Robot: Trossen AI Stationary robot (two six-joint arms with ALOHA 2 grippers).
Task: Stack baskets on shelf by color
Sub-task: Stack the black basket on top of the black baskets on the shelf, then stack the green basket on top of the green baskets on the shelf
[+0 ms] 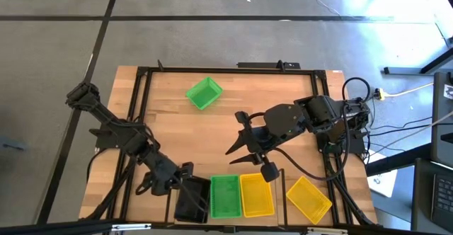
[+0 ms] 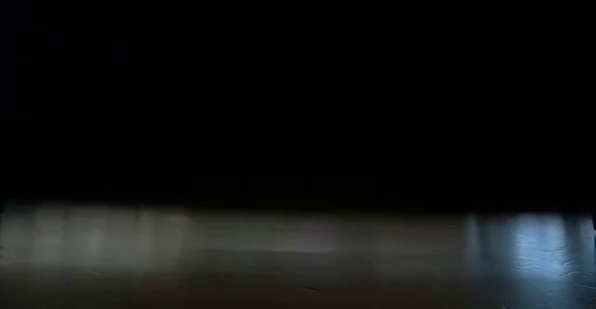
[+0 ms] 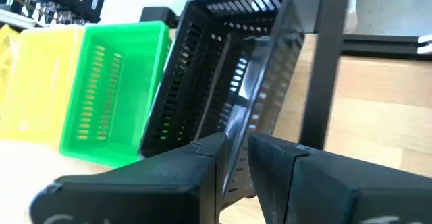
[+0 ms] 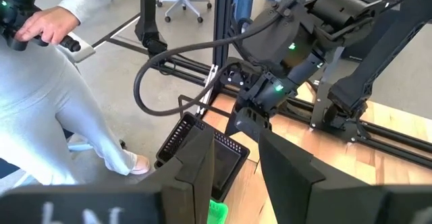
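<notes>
High view: the left end effector point(image 1: 185, 173) sits at the near edge of the light-wood surface point(image 1: 170, 115), at the rim of a black perforated plastic basket point(image 1: 192, 199). Left wrist view: its two dark fingers point(image 3: 209, 163) are nearly together with the black basket's slotted wall point(image 3: 243, 82) between them; the basket tilts.

A row lies along the near edge: black basket, then a bright green perforated basket point(image 1: 225, 196) touching it, then a yellow perforated basket point(image 1: 256, 194) touching the green one. A second yellow basket point(image 1: 308, 198) lies apart to the right, turned at an angle. A second green basket point(image 1: 204, 93) rests alone near the far edge, well apart from the row.

The right end effector point(image 1: 237, 148) hangs above the middle of the surface, fingers partly open, holding nothing.

Right wrist view: a person in light clothing point(image 4: 81, 82) stands beyond the surface, a hand point(image 4: 44, 27) on a dark handle.

Low view: almost entirely dark; no basket can be made out.
</notes>
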